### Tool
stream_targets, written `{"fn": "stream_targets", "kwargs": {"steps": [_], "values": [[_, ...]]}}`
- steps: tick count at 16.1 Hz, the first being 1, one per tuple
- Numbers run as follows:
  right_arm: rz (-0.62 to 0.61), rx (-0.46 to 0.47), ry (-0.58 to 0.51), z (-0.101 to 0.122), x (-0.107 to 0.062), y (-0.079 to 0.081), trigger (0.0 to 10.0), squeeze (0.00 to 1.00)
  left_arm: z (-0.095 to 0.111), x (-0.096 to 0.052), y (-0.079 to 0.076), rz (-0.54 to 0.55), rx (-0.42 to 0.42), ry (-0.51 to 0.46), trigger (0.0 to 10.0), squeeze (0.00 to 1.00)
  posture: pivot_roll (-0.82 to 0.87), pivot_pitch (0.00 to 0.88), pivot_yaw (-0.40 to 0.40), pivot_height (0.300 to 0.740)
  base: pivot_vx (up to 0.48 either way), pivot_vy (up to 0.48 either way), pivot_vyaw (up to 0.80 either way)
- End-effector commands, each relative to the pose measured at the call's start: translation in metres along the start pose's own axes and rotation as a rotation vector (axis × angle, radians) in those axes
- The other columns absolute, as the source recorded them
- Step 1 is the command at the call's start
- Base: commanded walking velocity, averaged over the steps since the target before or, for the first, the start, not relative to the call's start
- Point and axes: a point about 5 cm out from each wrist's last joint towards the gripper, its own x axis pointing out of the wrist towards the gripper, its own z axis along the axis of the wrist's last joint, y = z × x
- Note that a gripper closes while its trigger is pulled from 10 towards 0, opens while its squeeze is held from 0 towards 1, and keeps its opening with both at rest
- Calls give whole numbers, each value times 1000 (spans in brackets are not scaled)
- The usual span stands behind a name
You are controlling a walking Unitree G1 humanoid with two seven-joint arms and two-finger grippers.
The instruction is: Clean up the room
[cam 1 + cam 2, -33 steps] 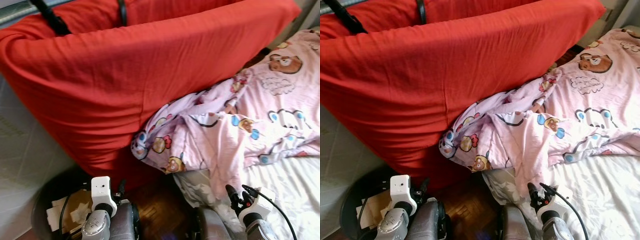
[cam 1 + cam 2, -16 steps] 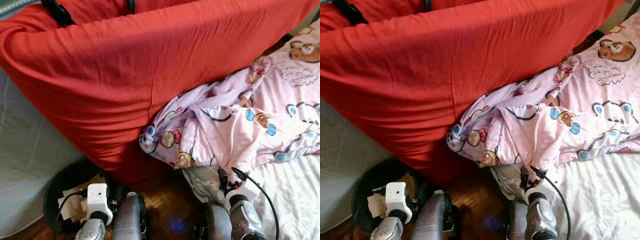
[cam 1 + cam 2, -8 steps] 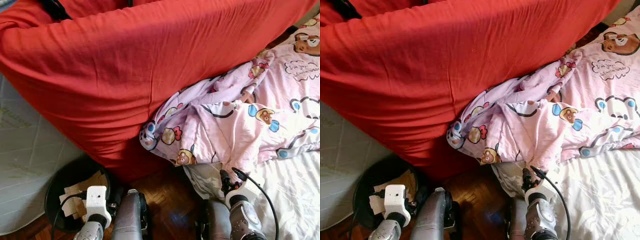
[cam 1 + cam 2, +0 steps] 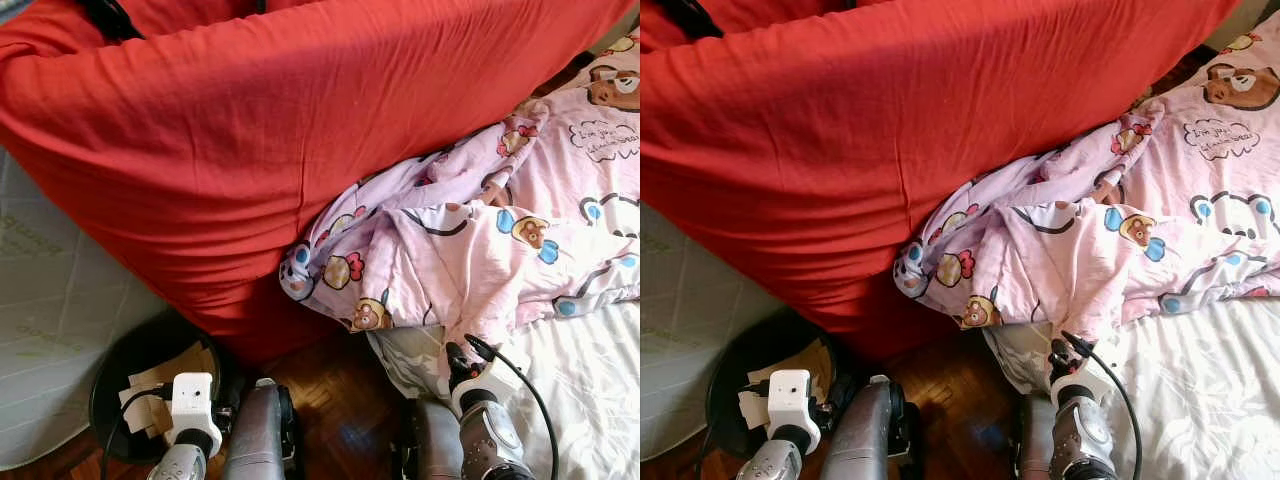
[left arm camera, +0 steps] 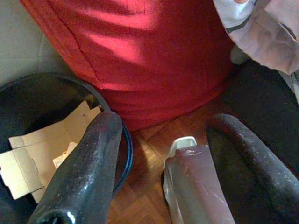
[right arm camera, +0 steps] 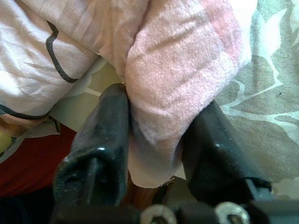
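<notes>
Right wrist view, right end effector [image 6: 156, 140] clamping pink cartoon-printed blanket [image 6: 182, 70] fold

The red cushion [image 4: 250, 150] runs off the top edge and hides the floor behind it, the bin [image 4: 130, 355] is partly covered by the left arm, and the blanket [image 4: 480, 250] leaves the right edge.

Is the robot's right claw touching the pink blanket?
Touching. The right wrist view shows the right claw with a fold of the pink blanket pressed between both black fingers.
</notes>
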Motion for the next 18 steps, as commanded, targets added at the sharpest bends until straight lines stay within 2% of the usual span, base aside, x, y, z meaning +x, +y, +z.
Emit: {"fn": "stream_targets", "kwargs": {"steps": [1,8,14,15,16,18], "values": [[-20,-1,41,-11,-5,-4,0,0,-12,-8,5,10,21,55,10000,0,-11,312,109,630,0,0,0],[-22,-19,45,-7,-3,-5,0,0,-14,-3,3,16,18,77,10000,0,-24,281,100,630,0,0,0],[-46,-79,81,-13,-11,-25,0,0,-18,8,-4,33,-18,137,10000,0,-98,179,68,630,0,0,0],[-45,-92,98,-17,-14,-28,6588,0,-22,7,-6,34,-23,159,10000,0,-111,164,65,630,0,0,0],[-38,-112,123,-22,-17,-31,10000,0,-27,6,-7,39,-27,186,10000,0,-122,145,61,630,0,0,0],[-50,-132,177,-31,-22,-37,10000,0,-33,4,-7,60,-42,225,10000,0,-133,123,54,630,0,0,0]]}}
